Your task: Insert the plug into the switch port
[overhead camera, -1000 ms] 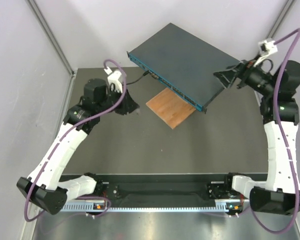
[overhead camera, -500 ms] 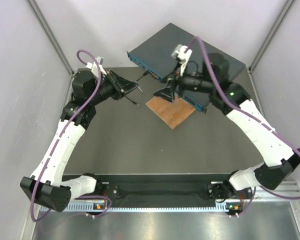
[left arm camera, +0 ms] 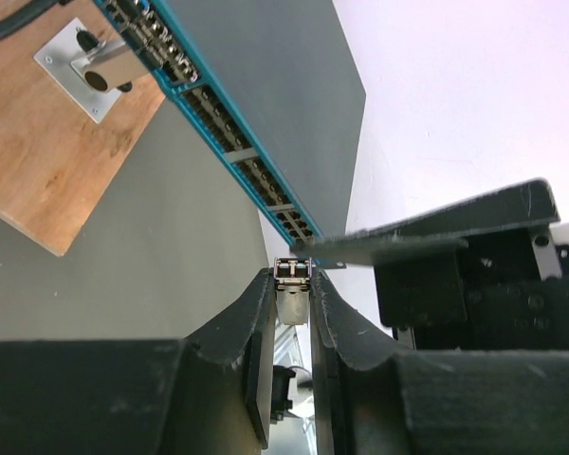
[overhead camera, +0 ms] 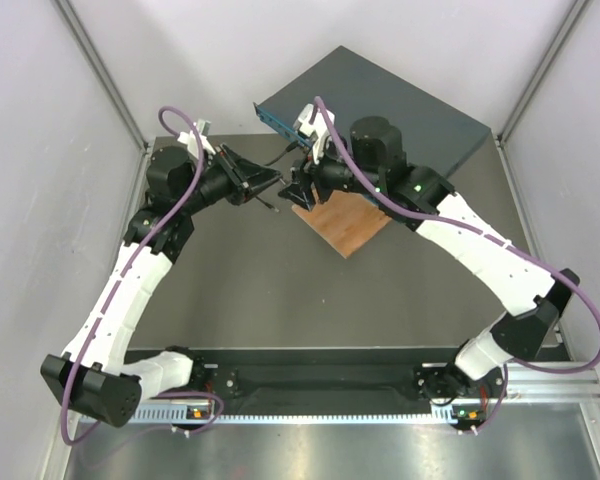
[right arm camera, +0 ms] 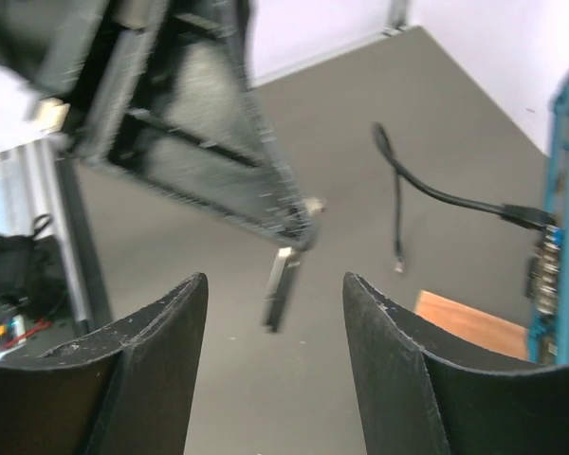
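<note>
Above the bare grey table, open all the way to its near edge, my left claw pinches the small metal plug in a narrow grip. My right claw faces it tip to tip, jaws apart and holding nothing. Just beyond, the wooden board lies under the teal front edge of the switch, which overhangs the table's far edge.
</note>
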